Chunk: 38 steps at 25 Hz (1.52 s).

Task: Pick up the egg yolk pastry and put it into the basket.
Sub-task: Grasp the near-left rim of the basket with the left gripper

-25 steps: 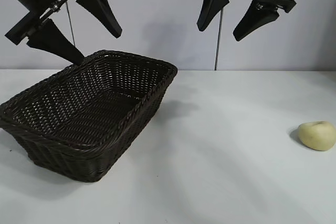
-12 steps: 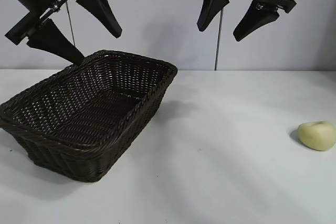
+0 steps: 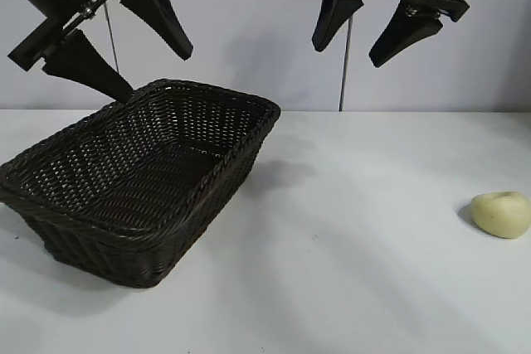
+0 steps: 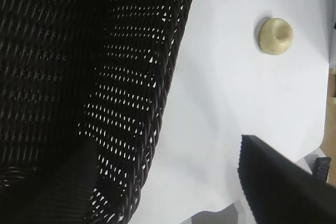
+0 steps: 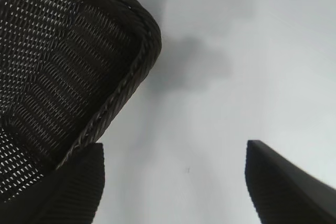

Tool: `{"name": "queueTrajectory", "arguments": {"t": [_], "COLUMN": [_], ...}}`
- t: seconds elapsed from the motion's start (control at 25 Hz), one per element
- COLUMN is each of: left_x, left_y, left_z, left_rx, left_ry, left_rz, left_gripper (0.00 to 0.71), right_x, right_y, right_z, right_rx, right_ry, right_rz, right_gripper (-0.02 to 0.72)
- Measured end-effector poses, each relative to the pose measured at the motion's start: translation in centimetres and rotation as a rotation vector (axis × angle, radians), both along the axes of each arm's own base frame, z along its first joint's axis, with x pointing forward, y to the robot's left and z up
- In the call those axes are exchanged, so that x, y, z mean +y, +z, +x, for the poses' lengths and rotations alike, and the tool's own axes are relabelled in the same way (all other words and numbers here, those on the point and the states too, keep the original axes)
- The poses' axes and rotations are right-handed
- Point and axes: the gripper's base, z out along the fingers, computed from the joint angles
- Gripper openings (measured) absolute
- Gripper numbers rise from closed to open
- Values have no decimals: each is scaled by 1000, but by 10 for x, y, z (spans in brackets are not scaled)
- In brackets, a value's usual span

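The egg yolk pastry (image 3: 502, 214), a small pale yellow dome, lies on the white table at the far right; the left wrist view shows the pastry (image 4: 276, 36) well away from the basket. The dark brown wicker basket (image 3: 141, 176) stands at the left, its rim (image 4: 163, 93) and corner (image 5: 134, 51) showing in both wrist views. My left gripper (image 3: 153, 68) hangs open high above the basket's back edge. My right gripper (image 3: 344, 54) hangs open high over the table's middle, far from the pastry. Both hold nothing.
The white table (image 3: 348, 271) stretches bare between the basket and the pastry. A pale wall stands behind, with two thin vertical seams (image 3: 343, 72) in it.
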Motion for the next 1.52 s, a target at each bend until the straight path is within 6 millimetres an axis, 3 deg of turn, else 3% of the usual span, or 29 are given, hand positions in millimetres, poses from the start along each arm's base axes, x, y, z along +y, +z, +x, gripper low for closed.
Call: {"name": "queueTrajectory", "arguments": {"t": [0.28,0.44,0.96,1.16,1.36,1.52], "left_x": [0,2,30,42,49,53], "left_y": [3,16,79,92,87,60], "left_z": [1,-5,-59,-75,-86,-96], "left_rx": [-25,-18,41,65,122,223], "left_ry": [17,50,232,329,413,480], "left_rz": [-6,-24,90,137,176,196], "left_gripper": [542,542,542,542,542,542], "right_x": [0,0,-1,-1,-1,-1], "right_y": [0,0,-1,-1,-1,-2], "right_z": [0,0,-2,-3,-3,-4], "right_rx": [1,2,27,29,30,40], "right_ry": [0,1,10,11,11,15], "right_rz": [0,-1,-11,-11,-12,-16], "right_gripper": [540,540,540,540,540,540]}}
